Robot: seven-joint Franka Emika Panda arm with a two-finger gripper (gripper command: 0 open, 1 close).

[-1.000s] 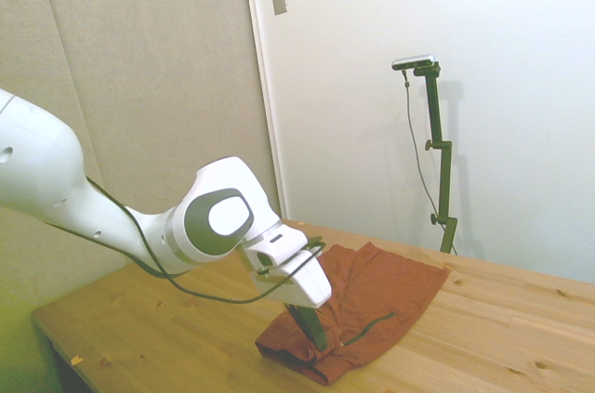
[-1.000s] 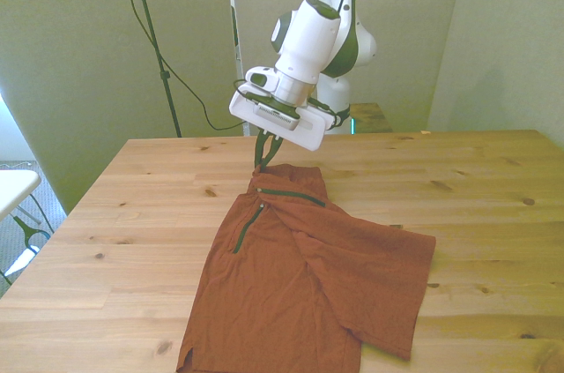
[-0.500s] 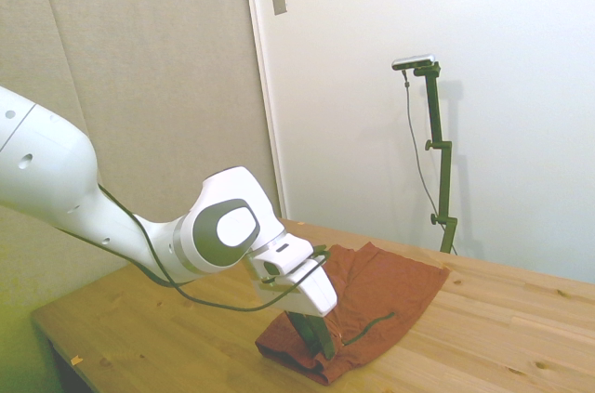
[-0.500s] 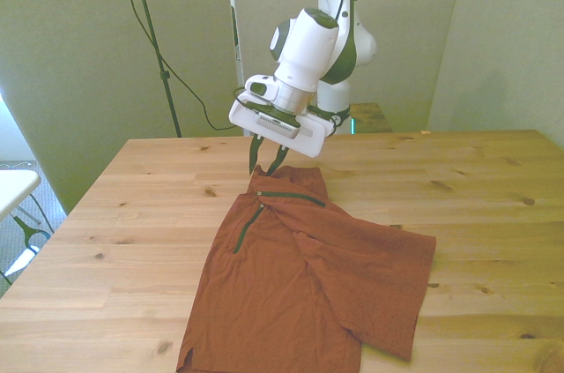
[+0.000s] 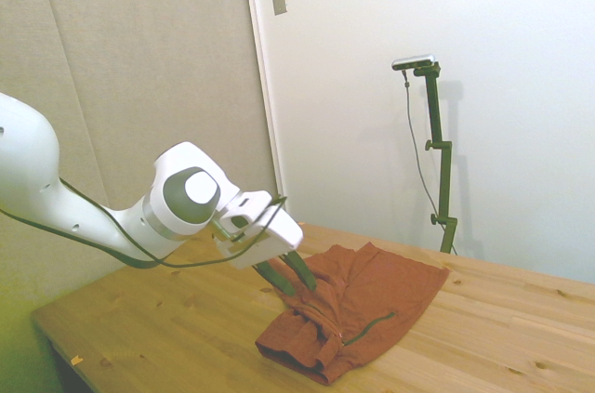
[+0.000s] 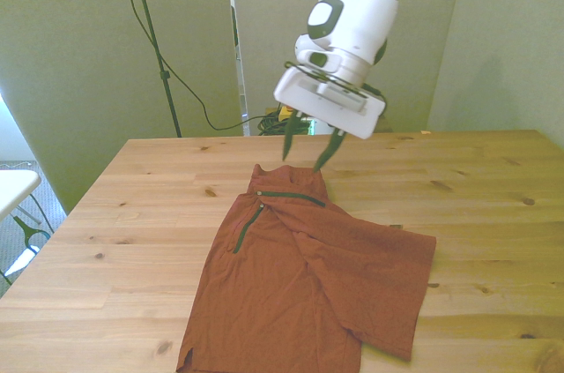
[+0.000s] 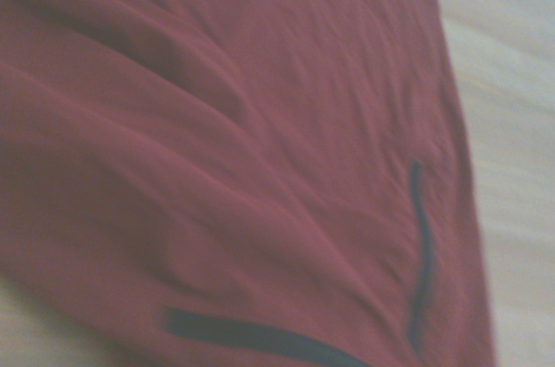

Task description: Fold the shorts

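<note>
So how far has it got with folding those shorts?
Partly done, by the look of it. The shorts lie on the table with one leg already lapped over the other, and the waist end is bunched. Nothing is in hand: the gripper hangs above the waist end, fingers spread and empty. Still left, probably: another fold to make it compact, and some smoothing.

Rust-orange shorts (image 6: 300, 285) lie wrinkled, partly folded.

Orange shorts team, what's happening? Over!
Pincer open, above table, holding nothing. Rust-orange wrinkled fabric shorts flat on wooden table, partly folded. Nothing blocking.
</note>
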